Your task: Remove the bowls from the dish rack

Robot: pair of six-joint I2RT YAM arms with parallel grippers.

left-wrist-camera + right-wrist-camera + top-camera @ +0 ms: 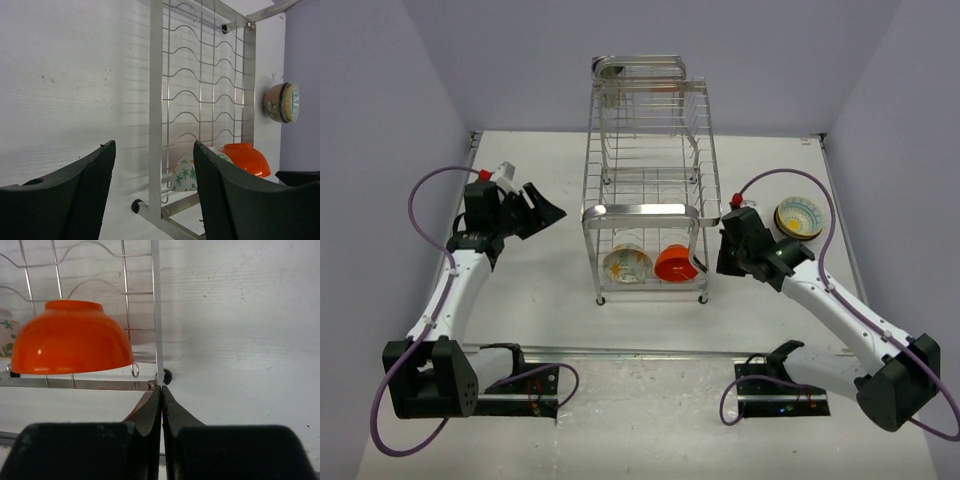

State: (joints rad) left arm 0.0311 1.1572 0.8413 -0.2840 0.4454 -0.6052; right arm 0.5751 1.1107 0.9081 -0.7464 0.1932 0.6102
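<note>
The left arm (455, 285) rises from its base at the near left corner of the table (530, 320), leans forward and bends at the wrist, so that the left gripper (548, 212) points to the right, toward the rack (645, 180), and stands well apart from it. In the left wrist view its jaws are spread wide with nothing between them, and the left gripper (152, 165) looks across bare table at the rack's side. The rack stands upright in the middle of the table, its two wire tiers one above the other. On the lower tier, near the front, two bowls lie side by side: the pale bowl (627, 264) with a yellow and green pattern on the left, and the orange bowl (676, 263) just beside it on the right, mouth down in the right wrist view (70, 337). The right arm (835, 305) runs from its base at the near right corner, up and to the left, its wrist turned toward the rack's right front corner. The right gripper (718, 258) is low and close to that corner, outside the wires; its jaws are pressed together and hold nothing, with the tips (161, 390) lined up with the corner post. Behind the right wrist, a dark-rimmed bowl (798, 217) sits on the table, apart from the rack; whether another is nested under it I cannot tell.
</note>
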